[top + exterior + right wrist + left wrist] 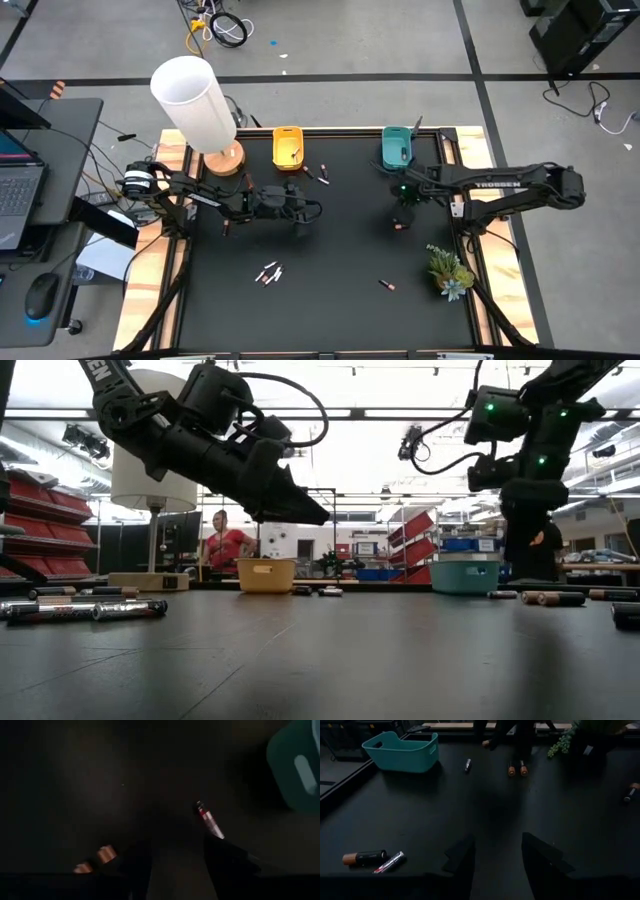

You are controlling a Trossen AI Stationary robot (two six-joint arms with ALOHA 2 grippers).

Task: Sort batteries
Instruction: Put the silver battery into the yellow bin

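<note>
Your right gripper hangs straight down over the black table in front of the teal bin, fingers spread with nothing between them; its wrist view is very dark, showing only one silver-and-red battery and two copper battery ends cut off behind a finger. Your left gripper points across the table's middle, fingers also spread and empty. Batteries lie scattered: a small cluster toward the near edge, one alone, and a pair beside the yellow bin. A lamp and a small plant stand at the table's sides. In the low view, a person sits among red shelving far behind.
</note>
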